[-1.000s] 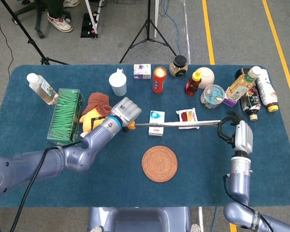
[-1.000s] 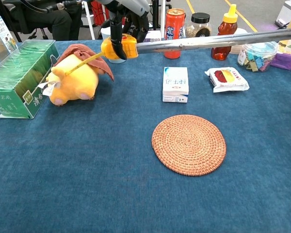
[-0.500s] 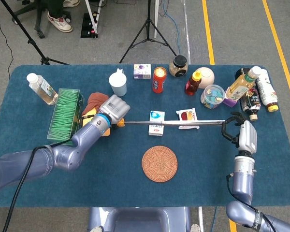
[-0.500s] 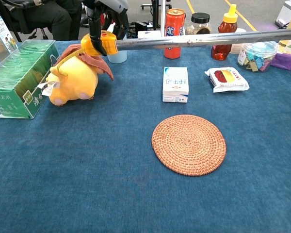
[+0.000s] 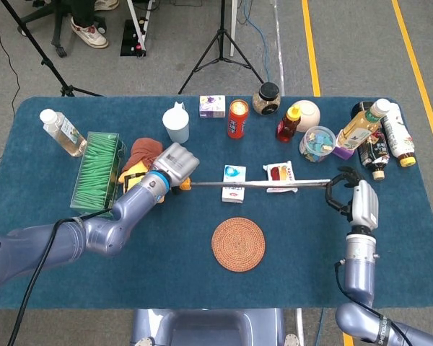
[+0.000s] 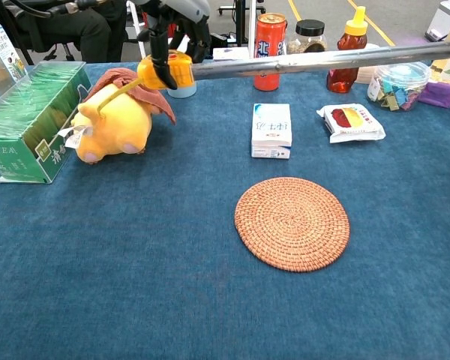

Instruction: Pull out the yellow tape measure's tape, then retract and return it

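Above, from the head camera, I see the table under its blue cloth, with both my arms reaching over it. My left hand grips the yellow tape measure in the air just above the plush toy, fingers wrapped around the case. From it the tape runs out straight and level, across the white box and the snack packet, to my right hand, which pinches the far end between curled fingers near the table's right side. In the chest view the tape passes in front of the red can and the sauce bottle as a grey band, and leaves the frame at right.

A green tea box lies left of the plush toy, touching or just beside it; I cannot tell which. A round woven coaster sits below the tape, near the table's middle. Along the far edge stand a water bottle, a white cup, a small carton and a dark-lidded jar. A cluster of bottles crowds the far right corner beside a clear tub.
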Robot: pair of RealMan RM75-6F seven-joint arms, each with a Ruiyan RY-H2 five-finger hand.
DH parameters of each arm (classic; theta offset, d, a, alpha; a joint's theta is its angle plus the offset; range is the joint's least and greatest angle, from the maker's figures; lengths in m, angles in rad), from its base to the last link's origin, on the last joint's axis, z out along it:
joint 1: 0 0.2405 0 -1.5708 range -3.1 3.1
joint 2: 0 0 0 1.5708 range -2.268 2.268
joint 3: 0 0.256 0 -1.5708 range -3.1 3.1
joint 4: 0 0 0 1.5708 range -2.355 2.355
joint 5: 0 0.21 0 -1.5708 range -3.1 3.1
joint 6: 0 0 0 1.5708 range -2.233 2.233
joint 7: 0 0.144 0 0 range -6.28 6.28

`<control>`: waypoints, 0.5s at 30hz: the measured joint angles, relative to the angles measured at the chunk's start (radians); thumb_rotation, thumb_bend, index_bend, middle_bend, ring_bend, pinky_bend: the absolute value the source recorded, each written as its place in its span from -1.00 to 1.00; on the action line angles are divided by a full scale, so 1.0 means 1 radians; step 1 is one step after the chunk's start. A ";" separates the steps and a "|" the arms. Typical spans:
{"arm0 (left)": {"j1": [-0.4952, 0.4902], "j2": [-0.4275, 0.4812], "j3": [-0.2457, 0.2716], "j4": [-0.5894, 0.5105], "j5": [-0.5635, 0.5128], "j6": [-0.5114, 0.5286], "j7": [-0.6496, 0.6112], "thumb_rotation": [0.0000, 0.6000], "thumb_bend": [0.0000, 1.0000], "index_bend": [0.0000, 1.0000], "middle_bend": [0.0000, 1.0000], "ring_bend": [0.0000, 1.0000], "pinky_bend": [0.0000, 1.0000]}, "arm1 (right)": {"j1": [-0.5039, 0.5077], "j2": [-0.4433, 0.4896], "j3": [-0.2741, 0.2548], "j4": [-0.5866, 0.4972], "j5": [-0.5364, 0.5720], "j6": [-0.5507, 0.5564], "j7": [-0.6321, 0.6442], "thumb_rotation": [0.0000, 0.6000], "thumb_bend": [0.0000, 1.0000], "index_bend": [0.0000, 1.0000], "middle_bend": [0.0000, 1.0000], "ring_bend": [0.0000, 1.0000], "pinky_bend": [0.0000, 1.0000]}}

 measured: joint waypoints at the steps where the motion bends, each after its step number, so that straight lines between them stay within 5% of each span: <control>1: -0.003 -0.005 -0.005 0.003 -0.001 0.001 -0.001 1.00 -0.13 0.35 0.11 -0.01 0.25 | 0.002 -0.001 -0.001 -0.005 -0.003 -0.001 0.000 0.82 0.28 0.18 -0.47 -0.56 -0.37; 15: -0.045 -0.093 -0.060 0.072 -0.049 0.015 0.004 1.00 -0.13 0.35 0.11 -0.01 0.25 | 0.058 -0.057 -0.040 -0.054 -0.061 -0.031 -0.037 0.81 0.20 0.12 -0.50 -0.58 -0.39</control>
